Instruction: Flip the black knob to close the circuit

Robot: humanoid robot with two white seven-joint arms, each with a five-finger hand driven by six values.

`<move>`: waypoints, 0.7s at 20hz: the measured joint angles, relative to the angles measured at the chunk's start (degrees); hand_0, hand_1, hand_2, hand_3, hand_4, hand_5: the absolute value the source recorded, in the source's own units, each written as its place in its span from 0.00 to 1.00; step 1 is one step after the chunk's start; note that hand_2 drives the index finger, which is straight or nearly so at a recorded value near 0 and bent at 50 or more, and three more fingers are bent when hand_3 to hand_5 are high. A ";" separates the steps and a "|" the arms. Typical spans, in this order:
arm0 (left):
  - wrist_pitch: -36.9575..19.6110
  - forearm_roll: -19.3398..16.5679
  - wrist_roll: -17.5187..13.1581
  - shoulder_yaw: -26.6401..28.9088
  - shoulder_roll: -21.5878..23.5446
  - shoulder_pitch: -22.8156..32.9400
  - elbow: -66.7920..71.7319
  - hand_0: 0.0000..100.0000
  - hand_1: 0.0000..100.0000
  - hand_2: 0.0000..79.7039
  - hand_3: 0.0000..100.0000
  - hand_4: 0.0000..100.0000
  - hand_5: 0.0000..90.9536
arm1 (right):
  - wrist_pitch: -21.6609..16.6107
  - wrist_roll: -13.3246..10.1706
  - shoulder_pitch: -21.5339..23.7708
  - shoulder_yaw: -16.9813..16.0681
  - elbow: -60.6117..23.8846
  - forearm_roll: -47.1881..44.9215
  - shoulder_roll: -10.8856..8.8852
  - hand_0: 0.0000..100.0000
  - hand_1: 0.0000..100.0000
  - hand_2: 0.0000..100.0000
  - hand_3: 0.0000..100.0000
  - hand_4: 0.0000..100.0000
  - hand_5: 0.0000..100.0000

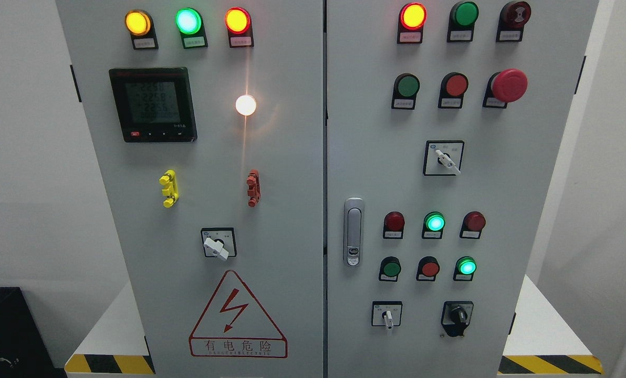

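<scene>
The black knob (458,315) sits on a black plate at the lower right of the right-hand cabinet door (528,210). Its pointer stands roughly upright. To its left is a white-handled selector switch (387,315) in a black frame. Neither of my hands nor any arm shows in the head view.
A grey two-door electrical cabinet fills the view, with lit pilot lamps, push buttons, a red mushroom stop button (508,85), a door handle (353,231), a meter (153,104) and a high-voltage warning triangle (237,317). Yellow-black hazard tape (549,364) marks the white base.
</scene>
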 measured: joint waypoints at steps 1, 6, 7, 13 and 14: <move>0.00 0.00 0.00 0.00 0.00 0.00 0.00 0.12 0.56 0.00 0.00 0.00 0.00 | -0.66 -1.50 0.02 0.50 -0.89 0.00 -0.04 0.00 0.05 0.51 0.75 0.69 0.60; 0.00 0.00 0.00 0.00 0.00 0.00 0.00 0.12 0.56 0.00 0.00 0.00 0.00 | -1.18 -7.82 -0.42 2.64 -5.31 0.00 -0.26 0.00 0.05 0.80 0.95 0.86 0.90; 0.00 0.00 0.00 0.00 0.00 0.00 0.00 0.12 0.56 0.00 0.00 0.00 0.00 | -1.21 -9.44 -0.64 3.10 -6.06 0.00 -0.30 0.00 0.05 0.81 0.96 0.87 0.91; 0.00 0.00 0.00 0.00 0.00 0.00 0.00 0.12 0.56 0.00 0.00 0.00 0.00 | -0.89 -15.13 -2.38 5.45 -10.99 1.20 -0.37 0.00 0.08 0.87 1.00 0.91 0.96; 0.00 0.00 0.00 0.00 0.00 0.00 0.00 0.12 0.56 0.00 0.00 0.00 0.00 | -0.89 -16.26 -2.86 5.73 -11.74 1.44 -0.33 0.00 0.08 0.88 1.00 0.91 0.97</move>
